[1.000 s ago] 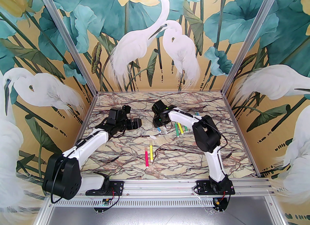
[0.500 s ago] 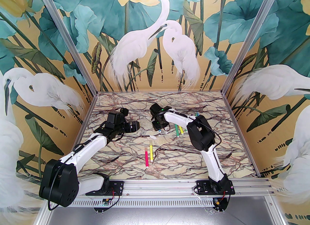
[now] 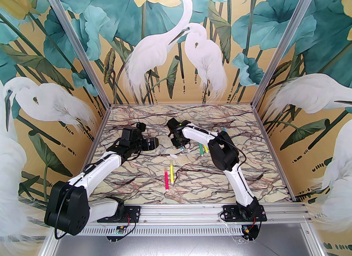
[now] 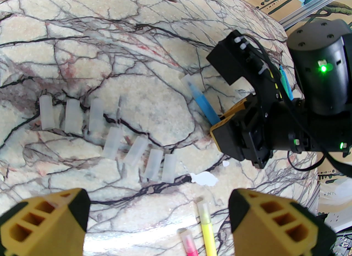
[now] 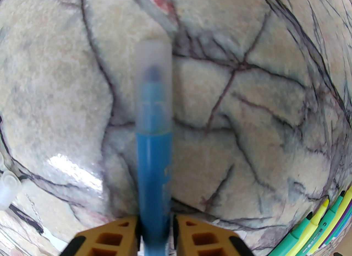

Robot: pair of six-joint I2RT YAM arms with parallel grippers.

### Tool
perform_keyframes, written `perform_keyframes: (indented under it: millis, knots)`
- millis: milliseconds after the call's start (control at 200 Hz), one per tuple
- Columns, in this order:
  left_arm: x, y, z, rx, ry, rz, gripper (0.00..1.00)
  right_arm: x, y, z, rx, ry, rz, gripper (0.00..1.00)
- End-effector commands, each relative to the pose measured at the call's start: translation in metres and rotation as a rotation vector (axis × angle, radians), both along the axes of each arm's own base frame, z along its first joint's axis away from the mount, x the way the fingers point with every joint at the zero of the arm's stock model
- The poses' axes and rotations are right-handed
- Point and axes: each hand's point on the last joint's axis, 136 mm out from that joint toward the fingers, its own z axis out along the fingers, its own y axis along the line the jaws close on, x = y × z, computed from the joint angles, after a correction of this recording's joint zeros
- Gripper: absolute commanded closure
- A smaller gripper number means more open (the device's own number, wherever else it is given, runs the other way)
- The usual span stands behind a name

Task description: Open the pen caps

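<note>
Right wrist view was blurred, but the right pincer seemed clamped on the blue pen, its long axis running straight ahead to the pen cap at the far end. The left pincer, gaping and empty, had that cap ahead, slightly rightward.

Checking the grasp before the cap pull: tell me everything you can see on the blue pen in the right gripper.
The blue pen has a smooth, plastic-looking blue barrel and its translucent whitish cap is on, with the dark tip showing through. The right gripper pinches the barrel, one yellow finger each side, and the capped end juts straight out past them. The view is blurred, so whether it touches the marbled table is unclear.
</note>
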Motion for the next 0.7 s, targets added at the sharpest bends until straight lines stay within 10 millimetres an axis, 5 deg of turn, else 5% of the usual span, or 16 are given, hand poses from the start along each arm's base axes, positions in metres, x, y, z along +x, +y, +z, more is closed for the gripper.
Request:
perform_keyframes:
  millis: [0, 250, 695]
  knots:
    - [0.000, 0.002, 0.005, 0.004, -0.032, -0.007, 0.12, -0.001, -0.006, -0.019, -0.060, 0.027, 0.013, 0.77]
    - [0.002, -0.002, 0.001, -0.019, -0.021, -0.012, 0.12, 0.002, -0.003, -0.013, -0.043, 0.006, 0.018, 0.81]
    - [0.019, -0.028, -0.008, -0.164, 0.036, -0.038, 0.13, -0.009, -0.005, 0.061, 0.163, -0.125, 0.005, 0.85]
